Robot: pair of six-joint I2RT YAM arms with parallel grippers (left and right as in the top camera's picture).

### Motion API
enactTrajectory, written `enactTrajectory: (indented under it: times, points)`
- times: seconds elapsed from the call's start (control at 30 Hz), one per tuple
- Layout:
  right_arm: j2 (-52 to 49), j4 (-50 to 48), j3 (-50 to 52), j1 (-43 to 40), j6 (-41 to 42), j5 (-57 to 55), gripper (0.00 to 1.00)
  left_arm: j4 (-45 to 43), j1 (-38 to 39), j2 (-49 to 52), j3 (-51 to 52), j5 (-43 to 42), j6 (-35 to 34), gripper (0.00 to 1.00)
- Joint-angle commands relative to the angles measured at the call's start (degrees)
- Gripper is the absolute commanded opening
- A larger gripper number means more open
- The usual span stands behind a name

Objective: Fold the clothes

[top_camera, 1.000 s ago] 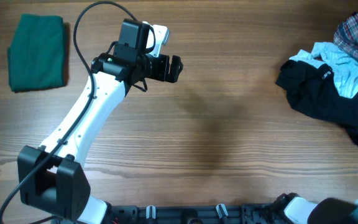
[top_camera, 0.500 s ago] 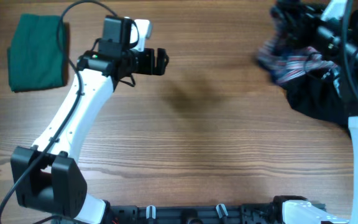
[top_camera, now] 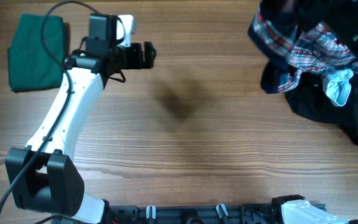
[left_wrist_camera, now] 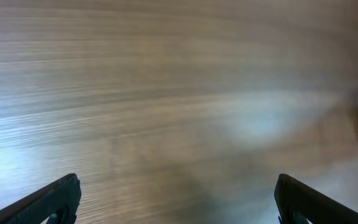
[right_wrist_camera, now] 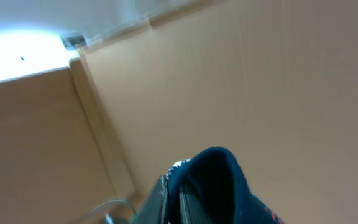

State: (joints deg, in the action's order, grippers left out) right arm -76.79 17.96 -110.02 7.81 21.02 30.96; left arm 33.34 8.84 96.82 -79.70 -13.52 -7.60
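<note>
Overhead view is showing the plaid shirt (top_camera: 297,43) bunching at the far right of the table (top_camera: 216,149). It is partly covering the black garment (top_camera: 325,109) and sitting beside the white piece (top_camera: 339,86), with its long axis running roughly from upper left to lower right. The right gripper (right_wrist_camera: 176,202) is clamping fully closed on a fold of navy cloth flecked with red, probably an edge of that shirt. Its wrist camera is pointing up at a wall, so the grip point on the garment cannot be fixed. The right arm is therefore the nearer one and is carrying the load. Across a wide stretch of bare wood, the left gripper (top_camera: 146,55) is standing at its widest and holding nothing, its fingertips (left_wrist_camera: 58,199) framing empty tabletop. It is pointing rightward, so the shirt is lying well apart from it along its own reach line. The green garment (top_camera: 36,53) is lying folded at the far left, behind the left arm. The coming move is likely depending on the shirt travelling leftward to the open centre, where the left gripper can take a free corner.
</note>
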Motion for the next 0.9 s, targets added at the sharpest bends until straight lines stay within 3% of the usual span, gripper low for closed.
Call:
enactTrajectory:
  times: [0.0,0.17,0.33,0.53,0.67,0.87]
  points:
    - [-1.09,-10.32,-1.29,2.89,6.88,-2.36,0.04,0.02,-5.64,-1.25,0.28,0.79,-4.07,1.00]
    - [-3.58,-21.57,-1.31,7.93,10.97,-11.19,0.04,0.50,-9.53,-1.25,0.28,0.48,-4.00,1.00]
    - [-4.98,-23.91,-1.31,12.61,9.99,-17.92,0.04,-0.81,-12.98,-1.25,0.28,0.02,-4.04,1.00]
    - [-5.14,-29.57,-2.71,16.39,9.46,-18.36,0.04,-0.98,-16.31,-1.25,0.28,-2.12,-4.02,1.00]
    - [-5.07,-27.36,-5.20,17.42,7.39,-19.47,0.04,-0.94,-17.46,-1.25,0.28,-2.12,-4.04,1.00]
    - [-4.26,-13.66,-7.45,15.13,0.74,-28.94,0.04,-0.70,-18.12,-1.25,0.28,-2.12,-4.00,1.00]
